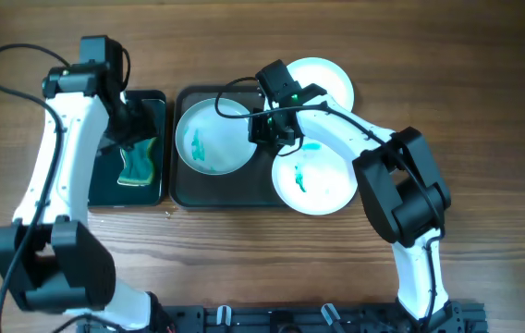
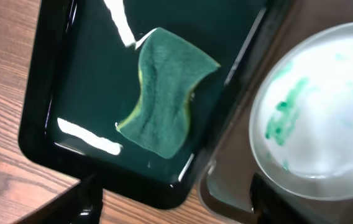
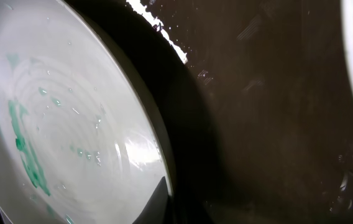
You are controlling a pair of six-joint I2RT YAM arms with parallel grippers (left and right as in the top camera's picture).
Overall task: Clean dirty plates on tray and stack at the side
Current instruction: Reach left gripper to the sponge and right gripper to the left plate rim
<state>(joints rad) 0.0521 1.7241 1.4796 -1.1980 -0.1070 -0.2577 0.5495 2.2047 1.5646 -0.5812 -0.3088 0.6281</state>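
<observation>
Overhead: tray (image 1: 235, 191) lies mid-table (image 1: 244, 264), long side across. First plate (image 1: 205, 139) sits inside the tray's left half, with teal-green smears left of centre. Second plate (image 1: 323, 190) is at the tray's near right end, overlapping the edge and smeared teal in the middle. Third plate (image 1: 329, 76) is at the far right corner and looks clean white; whether it rests on the rim or just beside it cannot be told. Right gripper (image 1: 267, 129) is down at the first plate's right rim. In the right wrist view that plate (image 3: 71, 124) is wet and beaded, green streaks along its left side, with one dark fingertip (image 3: 156, 200) lying against the rim; whether the jaws pinch it cannot be told. Left gripper (image 2: 175, 193) hovers over the small black tray (image 2: 71, 74) just left of the big one, jaws wide apart with nothing between them. A green sponge (image 2: 164, 99) lies flat in that tray, unheld.
</observation>
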